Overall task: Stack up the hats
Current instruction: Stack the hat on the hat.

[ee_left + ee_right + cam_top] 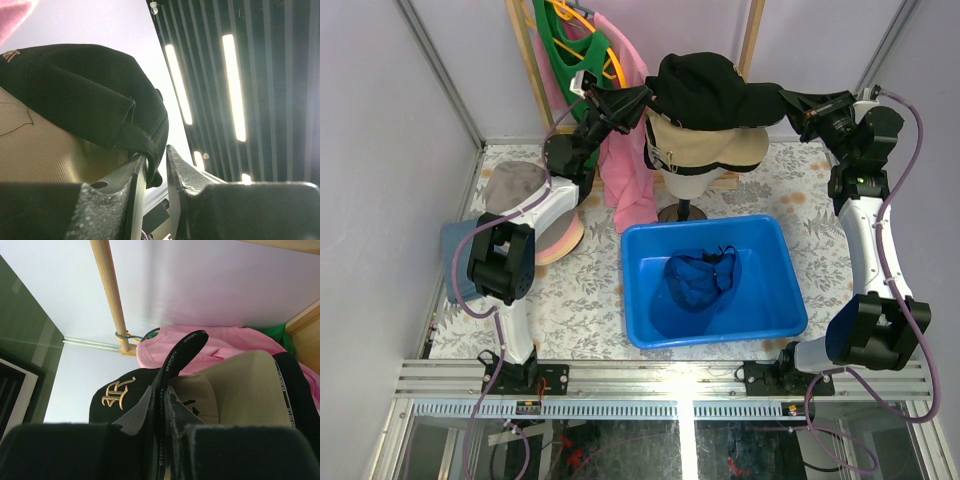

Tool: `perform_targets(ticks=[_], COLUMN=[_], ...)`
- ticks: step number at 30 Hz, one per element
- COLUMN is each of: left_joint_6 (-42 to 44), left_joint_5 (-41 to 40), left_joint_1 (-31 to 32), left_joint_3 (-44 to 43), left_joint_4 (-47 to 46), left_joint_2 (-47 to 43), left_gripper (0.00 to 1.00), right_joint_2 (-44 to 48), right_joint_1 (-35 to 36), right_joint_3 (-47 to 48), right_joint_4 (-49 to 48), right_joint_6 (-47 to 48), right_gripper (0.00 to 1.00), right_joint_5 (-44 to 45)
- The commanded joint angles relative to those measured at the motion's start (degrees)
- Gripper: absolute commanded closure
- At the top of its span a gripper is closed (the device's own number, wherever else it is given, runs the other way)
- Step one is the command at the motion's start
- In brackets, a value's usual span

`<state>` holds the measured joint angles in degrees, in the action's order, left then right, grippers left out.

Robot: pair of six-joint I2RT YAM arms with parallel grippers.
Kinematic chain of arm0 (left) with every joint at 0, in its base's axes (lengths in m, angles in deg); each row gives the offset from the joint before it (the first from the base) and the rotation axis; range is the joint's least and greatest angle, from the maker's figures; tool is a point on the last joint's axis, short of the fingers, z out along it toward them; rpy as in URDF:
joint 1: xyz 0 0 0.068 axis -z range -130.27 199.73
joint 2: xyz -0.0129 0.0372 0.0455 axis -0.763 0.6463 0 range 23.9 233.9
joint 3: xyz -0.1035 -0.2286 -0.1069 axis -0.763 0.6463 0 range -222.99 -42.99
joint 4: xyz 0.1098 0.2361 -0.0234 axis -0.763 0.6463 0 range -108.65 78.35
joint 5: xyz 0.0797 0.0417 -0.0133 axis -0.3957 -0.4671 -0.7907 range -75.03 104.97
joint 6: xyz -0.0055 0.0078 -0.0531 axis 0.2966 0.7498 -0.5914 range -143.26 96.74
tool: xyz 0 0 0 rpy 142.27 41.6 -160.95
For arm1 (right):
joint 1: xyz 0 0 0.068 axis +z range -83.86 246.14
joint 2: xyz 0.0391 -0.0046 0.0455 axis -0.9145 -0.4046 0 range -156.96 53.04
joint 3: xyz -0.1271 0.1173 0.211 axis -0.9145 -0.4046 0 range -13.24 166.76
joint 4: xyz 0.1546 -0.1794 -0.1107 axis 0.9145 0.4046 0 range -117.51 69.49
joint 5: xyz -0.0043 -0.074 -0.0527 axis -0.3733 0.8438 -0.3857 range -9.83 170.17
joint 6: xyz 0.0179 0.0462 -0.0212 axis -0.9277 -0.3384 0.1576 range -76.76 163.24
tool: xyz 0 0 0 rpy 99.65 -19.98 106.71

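A black cap (705, 90) sits on top of a khaki cap (705, 145) on the cream mannequin head (688, 182). My left gripper (642, 100) is at the black cap's left rear edge. In the left wrist view its jaws (156, 155) are almost shut, and the cap's hem (150, 145) rests against the left finger with a gap to the right one. My right gripper (790, 105) is shut on the black cap's brim (175, 360), beside the gold logo (115, 392). A blue cap (700, 280) lies in the blue bin (705, 226).
A grey hat (515, 183), a pale pink hat (565, 242) and a blue-grey one (453, 255) lie at the table's left, partly under my left arm. Pink (625, 170) and green (575, 60) shirts hang on the wooden rack behind the mannequin.
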<state>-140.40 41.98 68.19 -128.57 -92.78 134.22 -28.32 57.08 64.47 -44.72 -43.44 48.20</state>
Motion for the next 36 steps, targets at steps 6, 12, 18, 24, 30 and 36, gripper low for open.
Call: perform_targets(ticks=[6, 12, 18, 24, 30, 36], left_joint_6=[-24.59, -24.29, -23.56, -24.09, -24.55, -25.19], left_joint_5=[1.17, 0.04, -2.16, -4.47, -5.11, -4.55], left_joint_1=[1.47, 1.57, 1.73, 1.74, 1.7, 1.68], left_joint_3=[0.92, -0.67, 6.38, 16.37, 17.62, 16.94], left_joint_4=[-2.75, -0.93, 6.94, 10.77, 9.72, 8.43], left_joint_2=[-4.45, -6.13, -13.36, -19.63, -17.9, -15.65], left_gripper=[0.99, 1.0, 1.0, 1.0, 1.0, 1.0], right_joint_2=[2.43, 2.92, 4.07, 5.89, 6.18, 4.8], right_joint_1=[0.08, 0.53, 1.19, 1.91, 2.29, 2.29], right_joint_3=[2.3, 4.12, 5.43, 3.07, 1.59, 1.86], right_joint_4=[1.51, 3.95, 8.76, 13.28, 13.23, 13.91], right_joint_6=[2.78, 2.54, 2.76, 3.94, 5.33, 7.89], right_gripper=[1.0, 1.0, 1.0, 1.0, 1.0, 1.0], right_joint_5=[3.82, 5.07, 5.86, 7.78, 10.33, 11.31])
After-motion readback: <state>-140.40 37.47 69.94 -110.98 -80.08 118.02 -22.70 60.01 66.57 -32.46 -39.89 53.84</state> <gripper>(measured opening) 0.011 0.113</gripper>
